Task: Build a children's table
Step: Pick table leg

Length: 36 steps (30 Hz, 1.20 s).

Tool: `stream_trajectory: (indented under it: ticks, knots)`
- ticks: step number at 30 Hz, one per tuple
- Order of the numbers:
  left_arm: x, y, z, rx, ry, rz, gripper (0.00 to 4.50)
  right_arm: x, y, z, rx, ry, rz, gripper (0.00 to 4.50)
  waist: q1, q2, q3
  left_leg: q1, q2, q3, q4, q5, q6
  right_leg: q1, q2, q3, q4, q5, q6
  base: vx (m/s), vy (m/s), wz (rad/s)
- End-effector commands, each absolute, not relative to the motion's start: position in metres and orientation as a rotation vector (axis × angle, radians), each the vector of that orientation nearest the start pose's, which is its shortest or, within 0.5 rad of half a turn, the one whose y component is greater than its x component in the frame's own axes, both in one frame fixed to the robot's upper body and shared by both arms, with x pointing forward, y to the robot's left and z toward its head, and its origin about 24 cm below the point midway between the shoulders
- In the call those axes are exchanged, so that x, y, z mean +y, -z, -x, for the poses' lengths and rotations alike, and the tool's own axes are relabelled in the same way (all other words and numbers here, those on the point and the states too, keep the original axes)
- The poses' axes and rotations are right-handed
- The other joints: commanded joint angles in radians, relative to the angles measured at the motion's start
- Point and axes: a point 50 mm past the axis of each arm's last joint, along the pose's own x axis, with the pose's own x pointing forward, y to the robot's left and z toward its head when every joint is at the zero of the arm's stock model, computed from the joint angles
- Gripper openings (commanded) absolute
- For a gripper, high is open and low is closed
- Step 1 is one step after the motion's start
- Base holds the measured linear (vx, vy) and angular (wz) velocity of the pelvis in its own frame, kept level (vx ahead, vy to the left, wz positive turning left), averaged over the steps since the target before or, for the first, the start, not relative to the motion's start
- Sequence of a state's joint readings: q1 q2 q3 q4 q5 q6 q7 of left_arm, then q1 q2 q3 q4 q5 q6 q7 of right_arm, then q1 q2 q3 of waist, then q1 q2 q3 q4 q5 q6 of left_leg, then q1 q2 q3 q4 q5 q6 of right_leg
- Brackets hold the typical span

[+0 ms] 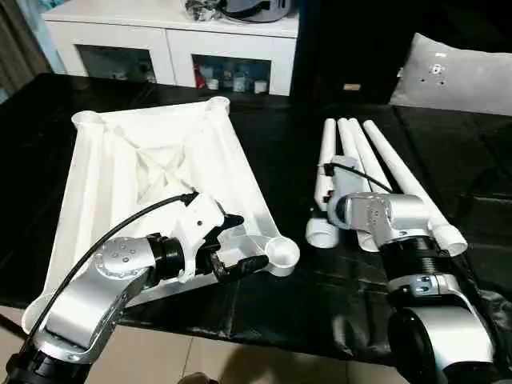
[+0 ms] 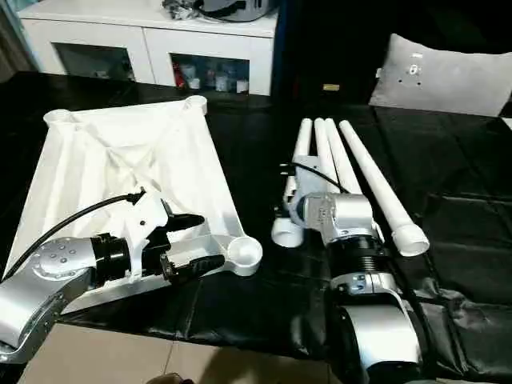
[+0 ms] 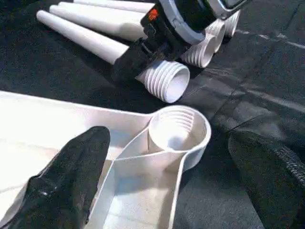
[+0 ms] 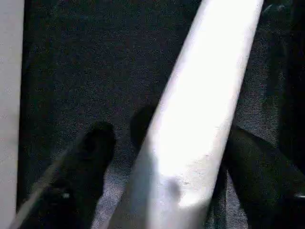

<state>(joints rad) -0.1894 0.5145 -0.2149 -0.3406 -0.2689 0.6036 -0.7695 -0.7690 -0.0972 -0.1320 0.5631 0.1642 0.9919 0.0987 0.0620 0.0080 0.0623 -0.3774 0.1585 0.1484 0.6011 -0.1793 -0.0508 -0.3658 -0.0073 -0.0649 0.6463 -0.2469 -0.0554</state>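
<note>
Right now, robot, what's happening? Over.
Left gripper open at tabletop corner socket. Right gripper straddling a leg, jaws open. Nothing in the way.

I see a black sheet point(image 1: 288, 304) covering the work surface, a white cabinet point(image 1: 172, 36) behind it, and a grey cushion point(image 1: 456, 76) at far right.

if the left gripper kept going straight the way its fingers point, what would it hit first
Most likely the round threaded corner socket of the white plastic tabletop, which sits between the open left gripper's fingers. Beyond it lies a white tube leg's ribbed end, though depth is hard to judge.
</note>
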Motion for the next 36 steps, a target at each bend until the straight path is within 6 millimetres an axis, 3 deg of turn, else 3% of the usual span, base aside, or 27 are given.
stream_trajectory:
  ticks: [1, 12, 17, 18, 19, 20, 22, 27, 30, 31, 33, 36]
  knots:
    - [0.131, -0.100, -0.243, 0.278, 1.041, -0.272, 4.50, -0.128, -0.068, -0.356, 0.801, -0.205, -0.136, 3.34, 0.003, -0.003, -0.063, 0.014, 0.072, -0.018, -0.063, -0.086, -0.019, 0.042, -0.137, 0.074, -0.085, -0.067, -0.120, 0.000, 0.000, 0.00]
    - [0.128, -0.098, -0.243, 0.270, 1.041, -0.271, 4.50, -0.130, -0.070, -0.357, 0.784, -0.207, -0.139, 2.48, 0.003, -0.008, -0.062, 0.014, 0.072, -0.016, -0.063, -0.086, -0.022, 0.043, -0.138, 0.075, -0.085, -0.061, -0.120, 0.000, 0.000, 0.00]
    - [0.127, -0.096, -0.244, 0.268, 1.043, -0.281, 4.50, -0.131, -0.069, -0.356, 0.763, -0.212, -0.154, 2.09, 0.003, -0.002, -0.063, 0.013, 0.072, -0.015, -0.062, -0.085, -0.024, 0.043, -0.137, 0.076, -0.086, -0.060, -0.119, 0.000, 0.000, 0.00]
    - [0.127, -0.095, -0.245, 0.266, 1.043, -0.288, 4.50, -0.132, -0.071, -0.356, 0.738, -0.217, -0.152, 2.09, 0.003, 0.002, -0.064, 0.013, 0.073, -0.017, -0.062, -0.086, -0.026, 0.043, -0.137, 0.075, -0.084, -0.057, -0.119, 0.000, 0.000, 0.00]
    - [0.126, -0.095, -0.245, 0.264, 1.043, -0.293, 4.50, -0.132, -0.072, -0.356, 0.721, -0.221, -0.151, 2.03, 0.003, -0.002, -0.063, 0.013, 0.074, -0.016, -0.062, -0.090, -0.025, 0.043, -0.137, 0.076, -0.086, -0.053, -0.115, 0.000, 0.000, 0.00]
    - [0.126, -0.095, -0.245, 0.259, 1.043, -0.299, 4.50, -0.134, -0.073, -0.356, 0.687, -0.216, -0.156, 1.94, 0.005, 0.007, -0.065, 0.015, 0.074, -0.018, -0.062, -0.087, -0.027, 0.043, -0.137, 0.075, -0.082, -0.044, -0.116, 0.000, 0.000, 0.00]
    - [0.126, -0.094, -0.246, 0.254, 1.042, -0.308, 4.50, -0.135, -0.075, -0.356, 0.636, -0.227, -0.164, 1.92, 0.005, 0.003, -0.064, 0.013, 0.074, -0.017, -0.062, -0.099, -0.026, 0.043, -0.137, 0.076, -0.086, -0.040, -0.115, 0.000, 0.000, 0.00]
    - [0.126, -0.096, -0.251, 0.230, 1.021, -0.325, 4.50, -0.138, -0.081, -0.355, 0.504, -0.228, -0.151, 1.88, 0.005, 0.004, -0.065, 0.014, 0.074, -0.017, -0.062, -0.105, -0.025, 0.044, -0.135, 0.075, -0.085, -0.040, -0.122, 0.000, 0.000, 0.00]
    - [0.126, -0.100, -0.257, 0.192, 0.986, -0.304, 4.50, -0.134, -0.089, -0.351, 0.478, -0.305, -0.223, 1.87, 0.003, 0.005, -0.065, 0.014, 0.074, -0.018, -0.062, -0.104, -0.016, 0.047, -0.134, 0.075, -0.085, -0.027, -0.125, 0.000, 0.000, 0.00]
    - [0.124, -0.107, -0.266, 0.144, 0.933, -0.259, 4.50, -0.127, -0.104, -0.349, 0.384, -0.415, -0.338, 1.87, 0.004, 0.007, -0.065, 0.013, 0.074, -0.016, -0.061, -0.113, -0.007, 0.049, -0.135, 0.077, -0.088, -0.017, -0.124, 0.000, 0.000, 0.00]
    - [0.124, -0.111, -0.270, 0.127, 0.911, -0.233, 4.50, -0.125, -0.109, -0.347, 0.344, -0.466, -0.371, 1.87, 0.007, 0.007, -0.068, 0.012, 0.076, -0.021, -0.063, -0.096, -0.001, 0.049, -0.136, 0.073, -0.084, -0.002, -0.134, 0.000, 0.000, 0.00]
    - [0.121, -0.129, -0.292, 0.061, 0.800, -0.069, 4.50, -0.124, -0.124, -0.334, 0.195, -0.686, -0.457, 1.87, 0.014, 0.003, -0.068, 0.012, 0.076, -0.016, -0.056, -0.097, 0.016, 0.054, -0.139, 0.073, -0.088, 0.017, -0.138, 0.000, 0.000, 0.00]
